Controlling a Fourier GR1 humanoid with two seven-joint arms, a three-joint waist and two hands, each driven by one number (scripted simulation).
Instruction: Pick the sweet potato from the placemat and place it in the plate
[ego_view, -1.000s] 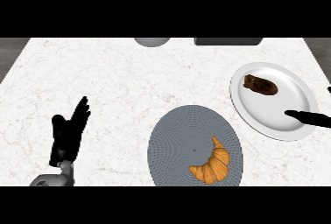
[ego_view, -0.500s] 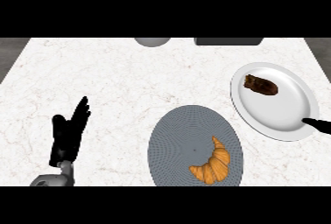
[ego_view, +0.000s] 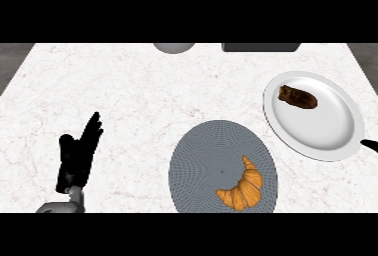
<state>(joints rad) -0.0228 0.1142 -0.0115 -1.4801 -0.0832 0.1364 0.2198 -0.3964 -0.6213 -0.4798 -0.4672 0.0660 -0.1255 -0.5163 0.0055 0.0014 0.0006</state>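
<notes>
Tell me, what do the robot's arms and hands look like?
The left hand is black, with long slim fingers and a thumb, on a grey rounded forearm. Of the right hand only a black tip shows at the right edge. No cables or markings show.

croissant (ego_view: 242, 191), grey round object (ego_view: 174, 47), dark box (ego_view: 260, 47)

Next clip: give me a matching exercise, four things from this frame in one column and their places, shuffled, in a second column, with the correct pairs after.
Things:
1. dark brown sweet potato
2. golden croissant
3. black left hand
4. round white plate

Places:
A. on the grey oval placemat, near its lower right
B. at the view's left, open, fingers up, over the white marble counter
C. on the counter at the view's right, beside the placemat
D. on the plate, in its upper left part

Pairs: 1-D, 2-A, 3-B, 4-C
</notes>
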